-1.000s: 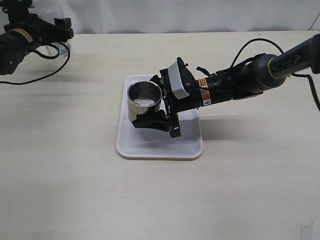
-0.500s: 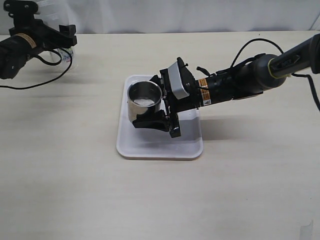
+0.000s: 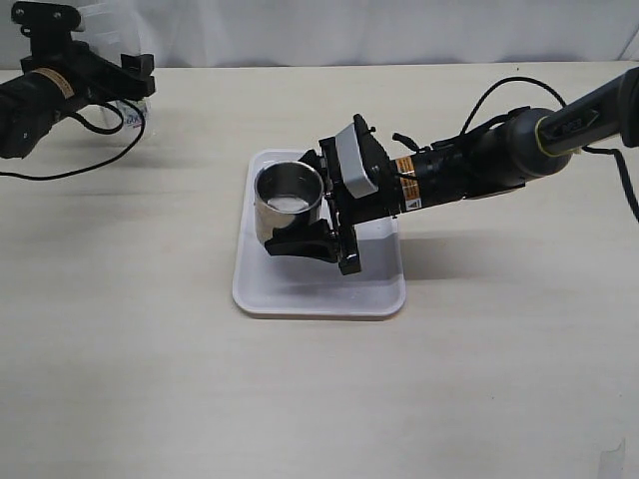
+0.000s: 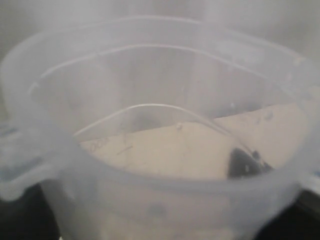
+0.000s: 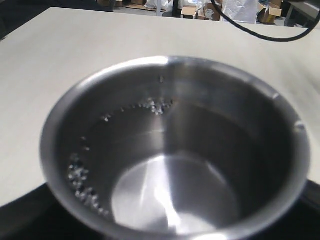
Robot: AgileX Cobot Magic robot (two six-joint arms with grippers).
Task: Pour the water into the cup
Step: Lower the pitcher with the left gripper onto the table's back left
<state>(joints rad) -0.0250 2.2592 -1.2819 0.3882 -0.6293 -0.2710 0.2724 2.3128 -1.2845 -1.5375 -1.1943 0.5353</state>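
Observation:
The steel cup (image 3: pixel 290 200) stands on the white tray (image 3: pixel 319 294), towards its far left. My right gripper (image 3: pixel 306 203) is shut on the cup, with one finger on each side. In the right wrist view the cup (image 5: pixel 175 150) fills the frame. Water droplets (image 5: pixel 80 177) cling to its inner wall and a thin shiny layer lies at the bottom. My left gripper (image 3: pixel 98 52) is at the far left corner, shut on the translucent plastic container (image 3: pixel 105 22). The container (image 4: pixel 160 195) fills the left wrist view, and I cannot see water in it.
The right arm (image 3: pixel 479 165) reaches in low over the table from the right. Black cables (image 3: pixel 70 160) trail from the left arm over the table's far left. A white wall runs along the back edge.
My left gripper with the plastic container has shifted a little to the right and down at the far left corner. The right gripper and the cup have not moved.

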